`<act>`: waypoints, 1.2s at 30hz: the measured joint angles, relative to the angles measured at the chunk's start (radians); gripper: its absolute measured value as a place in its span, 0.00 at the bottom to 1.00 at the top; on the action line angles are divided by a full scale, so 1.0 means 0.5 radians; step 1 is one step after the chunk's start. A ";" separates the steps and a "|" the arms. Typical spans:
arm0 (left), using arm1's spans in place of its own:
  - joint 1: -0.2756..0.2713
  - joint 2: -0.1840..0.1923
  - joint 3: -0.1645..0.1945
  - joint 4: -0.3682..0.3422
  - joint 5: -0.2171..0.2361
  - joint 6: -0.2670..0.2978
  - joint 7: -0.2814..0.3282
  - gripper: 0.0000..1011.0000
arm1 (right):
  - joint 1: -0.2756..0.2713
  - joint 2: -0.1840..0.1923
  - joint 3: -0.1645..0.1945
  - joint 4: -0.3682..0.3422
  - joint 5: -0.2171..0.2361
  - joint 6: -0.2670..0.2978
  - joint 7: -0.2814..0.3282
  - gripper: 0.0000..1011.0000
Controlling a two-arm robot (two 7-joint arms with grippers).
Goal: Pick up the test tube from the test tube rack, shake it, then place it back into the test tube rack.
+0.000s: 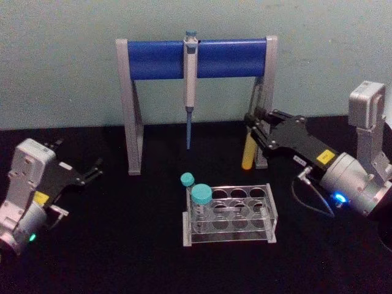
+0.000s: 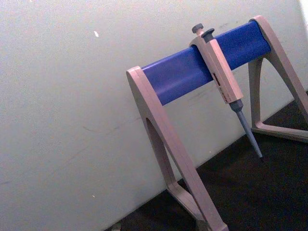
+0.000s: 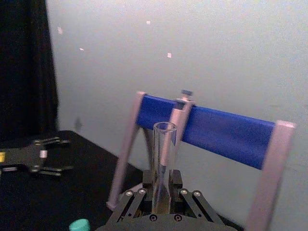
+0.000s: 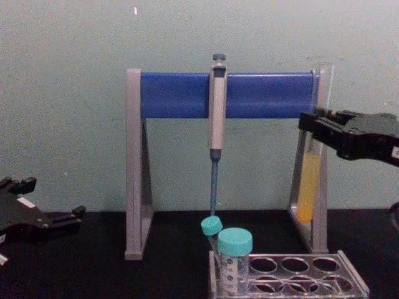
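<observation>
Glassware is riding in my right gripper [image 1: 251, 127]: its black fingers are clamping the upper part of the long, slim, clear glass test tube [image 1: 247, 154], which is hanging upright in the air with yellow liquid in its lower part. From the chest camera I am seeing the test tube [image 4: 308, 187] lifted clear of the table, in front of the right leg of the tall grey-and-blue pipette stand [image 4: 177, 94], with the right gripper [image 4: 312, 128] reaching in from the right. Through the right wrist camera I am looking up the open mouth of the test tube [image 3: 163, 159], pinched between the fingers [image 3: 142, 191].

The low clear plastic test tube rack [image 1: 270, 211] is sitting on the black table [image 1: 122, 245], in front of and to the left of the lifted tube and well apart from it. Two shorter teal-capped tubes [image 1: 201, 196] are standing at its left end.

A grey-blue pipette [image 1: 190, 79] is hanging from the stand's blue bar.

My left gripper [image 1: 92, 171] is resting low at the left with its fingers spread apart and gripping nothing.
</observation>
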 joint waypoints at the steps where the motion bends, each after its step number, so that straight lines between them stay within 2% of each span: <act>1: 0.000 0.000 0.000 0.000 0.000 0.000 0.000 0.99 | 0.004 0.002 -0.011 0.001 0.016 -0.001 0.031 0.23; 6: 0.000 0.000 0.000 0.000 0.000 0.000 0.000 0.99 | 0.003 0.041 -0.028 -0.022 0.094 0.017 0.128 0.23; 10: 0.000 0.000 0.000 0.000 0.000 0.000 0.000 0.99 | -0.035 0.125 -0.025 -0.099 0.185 0.089 0.190 0.23; 11: 0.000 0.000 0.000 0.000 0.000 0.000 0.000 0.99 | -0.035 0.125 -0.025 -0.099 0.185 0.089 0.190 0.23; 15: 0.000 0.000 0.000 0.000 0.000 0.000 0.000 0.99 | -0.110 0.236 0.004 -0.211 0.222 0.148 0.185 0.23; 19: 0.000 0.000 0.000 0.000 0.000 0.000 0.000 0.99 | -0.184 0.332 0.035 -0.305 0.194 0.184 0.098 0.23; 22: 0.000 0.000 0.000 0.000 0.000 0.000 0.000 0.99 | -0.221 0.375 0.065 -0.352 0.123 0.184 0.006 0.23; 27: 0.000 0.000 0.000 0.000 0.000 0.000 0.000 0.99 | -0.237 0.372 0.107 -0.368 0.009 0.153 -0.116 0.23; 32: 0.000 0.000 0.000 0.000 0.000 0.000 0.000 0.99 | -0.198 0.289 0.121 -0.328 -0.112 0.097 -0.219 0.23; 33: 0.000 0.000 0.000 0.000 0.000 0.000 0.000 0.99 | -0.173 0.251 0.120 -0.300 -0.132 0.084 -0.238 0.23; 34: 0.000 0.000 0.000 0.000 0.000 0.000 0.000 0.99 | -0.173 0.251 0.120 -0.300 -0.132 0.084 -0.238 0.23; 36: 0.000 0.000 0.000 0.000 0.000 0.000 0.000 0.99 | -0.137 0.203 0.115 -0.262 -0.141 0.071 -0.246 0.23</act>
